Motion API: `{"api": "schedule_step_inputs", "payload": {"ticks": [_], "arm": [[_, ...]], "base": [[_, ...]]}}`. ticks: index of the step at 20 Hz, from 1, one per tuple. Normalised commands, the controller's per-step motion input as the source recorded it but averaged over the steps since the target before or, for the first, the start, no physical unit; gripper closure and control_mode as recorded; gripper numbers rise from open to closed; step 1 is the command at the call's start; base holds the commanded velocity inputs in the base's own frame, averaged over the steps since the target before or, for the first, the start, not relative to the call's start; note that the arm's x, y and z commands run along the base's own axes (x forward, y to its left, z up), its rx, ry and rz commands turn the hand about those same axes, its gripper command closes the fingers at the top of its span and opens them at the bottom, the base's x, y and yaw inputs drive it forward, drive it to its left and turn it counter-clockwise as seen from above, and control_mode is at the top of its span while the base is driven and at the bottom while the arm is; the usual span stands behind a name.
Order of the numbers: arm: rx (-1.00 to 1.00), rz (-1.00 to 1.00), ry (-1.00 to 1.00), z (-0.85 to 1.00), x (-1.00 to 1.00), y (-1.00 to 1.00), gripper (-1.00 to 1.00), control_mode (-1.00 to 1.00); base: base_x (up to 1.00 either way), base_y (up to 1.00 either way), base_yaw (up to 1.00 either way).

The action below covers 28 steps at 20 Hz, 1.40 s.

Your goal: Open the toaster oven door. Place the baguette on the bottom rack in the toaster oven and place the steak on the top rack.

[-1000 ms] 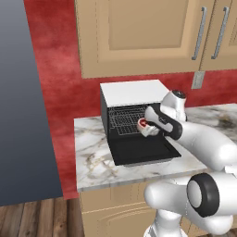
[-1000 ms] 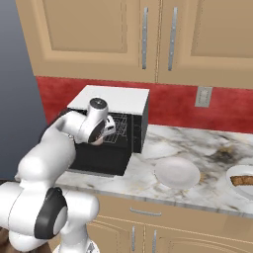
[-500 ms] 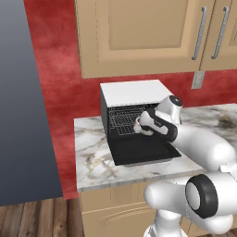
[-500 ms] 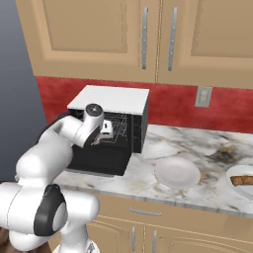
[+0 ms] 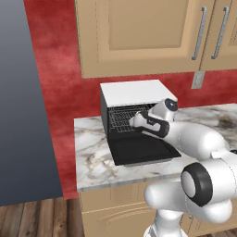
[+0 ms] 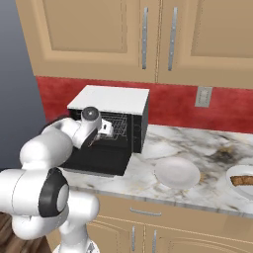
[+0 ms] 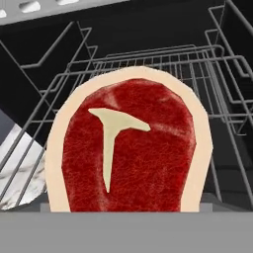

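You see the steak close in front of the hand camera, red with a pale rim and a pale T-shaped streak, held in front of a wire rack inside the toaster oven. Neither of the two racks carries it. The wire grid runs on behind the steak toward the dark back wall.

The gripper sits at the mouth of the oven, level with the racks. Its jaws are closed on the steak.

The toaster oven door hangs fully down, flat over the counter in front of the oven.

To the right of the oven, on the marble counter, you find a white round plate. Farther right, at the edge of the right base view, a second plate carries a brown oblong piece, probably the baguette
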Motion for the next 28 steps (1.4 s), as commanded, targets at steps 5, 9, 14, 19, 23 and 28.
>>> {"api": "schedule_step_inputs", "payload": {"ticks": [5,9,14,19,23,28], "arm": [[0.07,-0.13,-0.11,-0.02,0.02,0.0,1.0,-1.0],[0.01,-0.16,-0.02,0.18,0.36,0.0,-1.0,-1.0],[0.0,-0.14,0.0,0.06,0.13,0.0,-1.0,-1.0],[0.0,-0.09,0.0,0.26,0.0,0.0,-1.0,-1.0],[0.0,-0.04,0.01,0.64,0.07,0.0,-1.0,-1.0],[0.0,0.0,0.03,0.09,-0.07,-0.03,-1.0,-1.0]], "base": [[0.0,0.0,0.0],[0.0,0.0,0.0],[0.0,0.0,0.0],[0.0,0.0,0.0],[0.0,0.0,0.0],[0.0,0.0,0.0]]}}
